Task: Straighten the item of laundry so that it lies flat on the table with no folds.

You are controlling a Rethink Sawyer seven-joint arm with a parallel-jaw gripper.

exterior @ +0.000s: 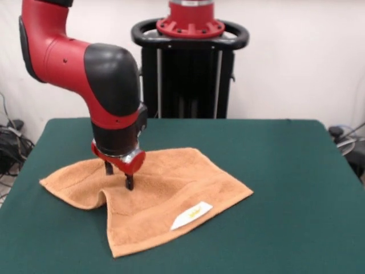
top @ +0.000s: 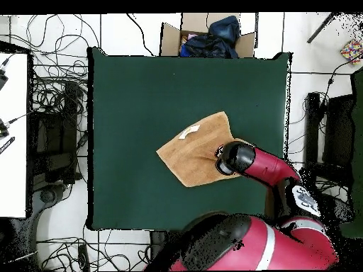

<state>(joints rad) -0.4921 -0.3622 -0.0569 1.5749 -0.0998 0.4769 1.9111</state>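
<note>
The item of laundry (exterior: 165, 194) is an orange-tan towel lying left of centre on the green table (exterior: 274, 171). A white tag (exterior: 191, 215) sits near its front edge. A raised fold runs down its front left part, and the left corner lies spread out on the table. My gripper (exterior: 118, 174) stands upright over the towel's left half, open, with both black fingertips (exterior: 129, 182) down on the cloth. In the overhead view the towel (top: 193, 154) lies on the table (top: 135, 106) with the arm's wrist (top: 230, 159) covering its edge, so the gripper itself is hidden there.
The black pedestal (exterior: 188, 74) stands behind the table. In the overhead view a cardboard box (top: 205, 37) holding dark cloth sits past one table edge. Cables (top: 60, 92) and equipment lie on the floor beside the table.
</note>
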